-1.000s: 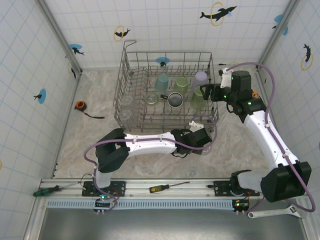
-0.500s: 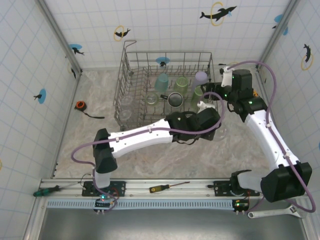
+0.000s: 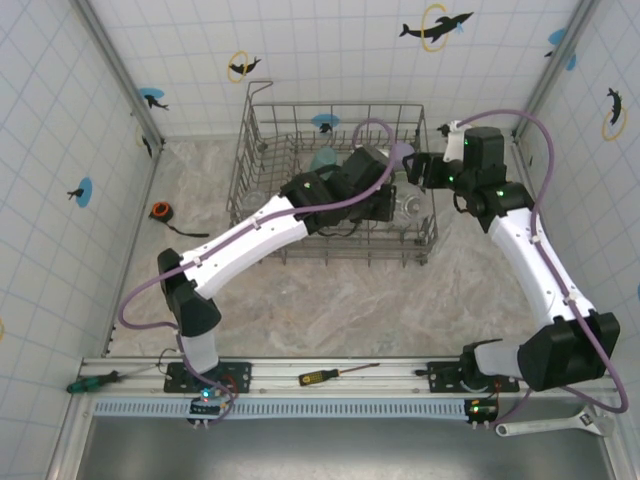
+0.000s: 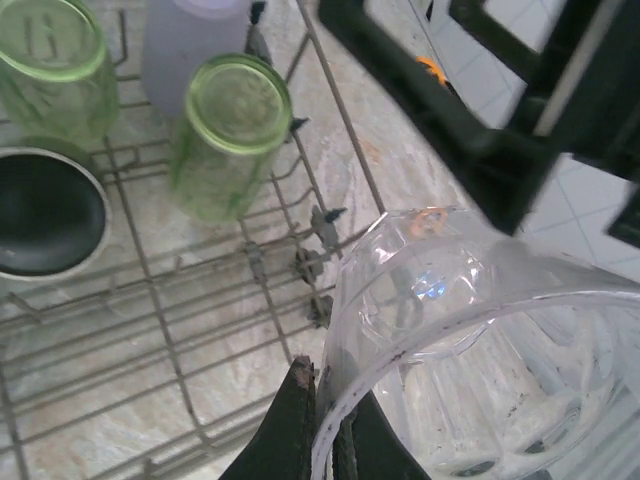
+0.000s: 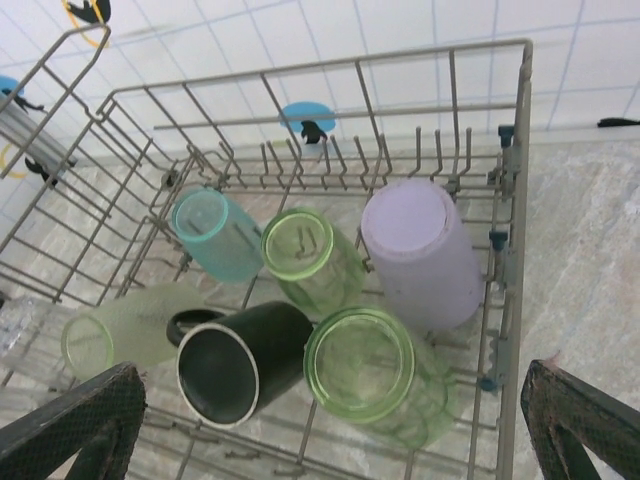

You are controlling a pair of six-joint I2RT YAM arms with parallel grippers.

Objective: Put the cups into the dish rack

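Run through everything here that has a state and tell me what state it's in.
Left gripper, shut on the rim of the clear glass.
Clear glass, held over the rack.
Right gripper, open, empty.
Rack, partly loaded.
Lavender cup, in the rack, tilted.
Black mug, in the rack, tilted.
Teal cup, in the rack, tilted.
Green cups, in the rack, tilted.

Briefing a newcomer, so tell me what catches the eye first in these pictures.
The clear glass, pinched by its rim in the left end effector, hangs over the right end of the dish rack. Inside the rack sit coloured cups, among them a lavender cup, a black mug and a teal cup.
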